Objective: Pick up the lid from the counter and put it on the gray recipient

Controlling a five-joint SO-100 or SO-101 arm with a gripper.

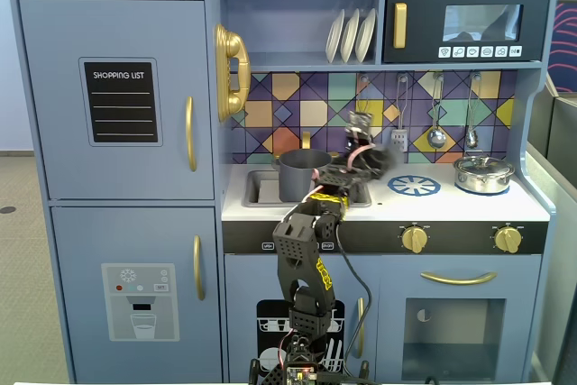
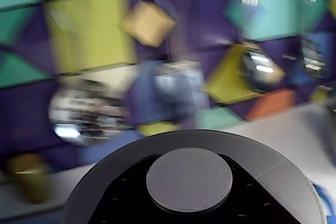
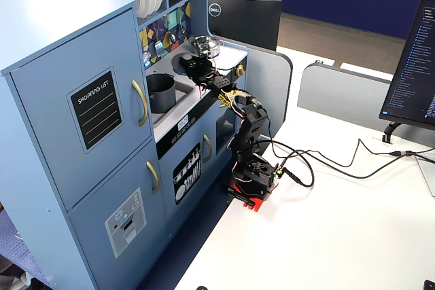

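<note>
My gripper (image 1: 374,161) grips the lid (image 2: 194,182) at frame centre, off the counter (image 1: 433,205); the gray recipient (image 1: 303,174) left of it is uncovered.

- The lid (image 2: 189,179) looks like matt grey plastic with a fine layered texture
- The gray recipient (image 1: 304,174) has a dull, dark matt finish
- The silver pot (image 1: 483,174) is shiny polished metal
- The toy kitchen (image 1: 117,105) appears to be smooth painted wood with glossy gold handles (image 1: 190,133)
- The arm (image 1: 306,259) looks like black matt plastic

Dark gray lid (image 2: 189,179) lifted above counter; gray recipient (image 1: 303,174) upright, uncovered.
</note>
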